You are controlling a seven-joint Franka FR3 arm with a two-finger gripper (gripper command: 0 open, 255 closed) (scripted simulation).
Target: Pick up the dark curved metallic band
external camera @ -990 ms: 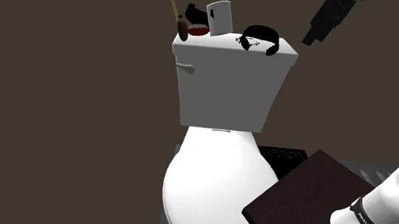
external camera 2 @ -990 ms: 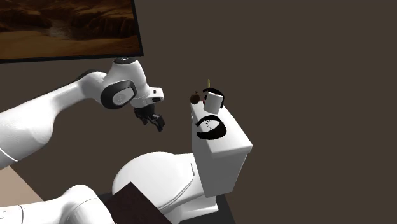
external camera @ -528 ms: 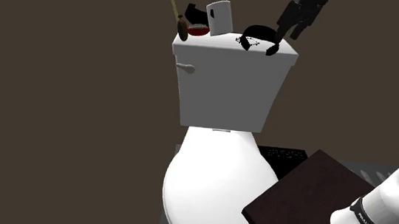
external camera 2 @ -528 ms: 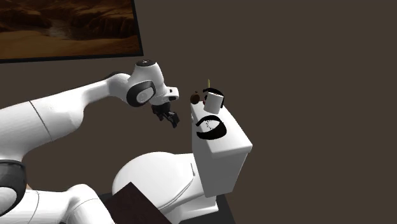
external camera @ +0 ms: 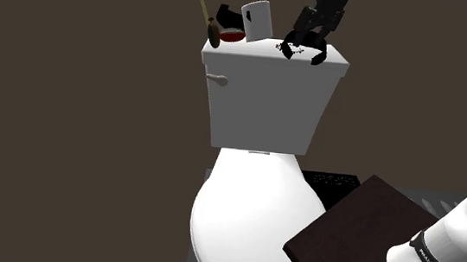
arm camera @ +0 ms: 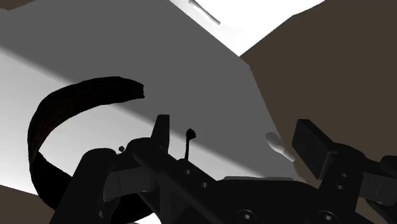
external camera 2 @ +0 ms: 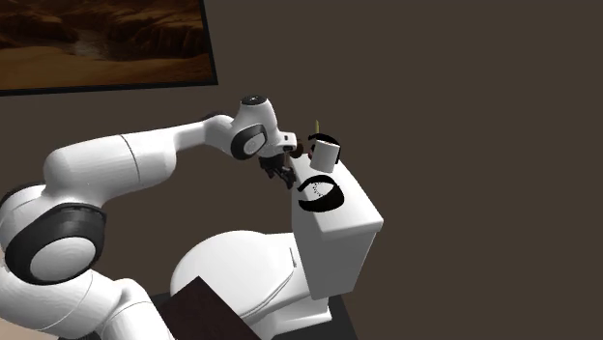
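gripper point(external camera: 302, 36): hovering low over the toilet tank lid point(external camera: 247, 59), fingers standing apart, clasping nothing | black curved band point(external camera: 319, 54): lying flat on the lid, curling just outside one finger point(arm camera: 162, 130) | white mug point(external camera: 257, 19): standing on the lid near the band

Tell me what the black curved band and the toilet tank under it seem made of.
The band: matte black, faintly ribbed inside; metal or rubber, unclear. The toilet tank: smooth plain white with soft shading, probably ceramic.
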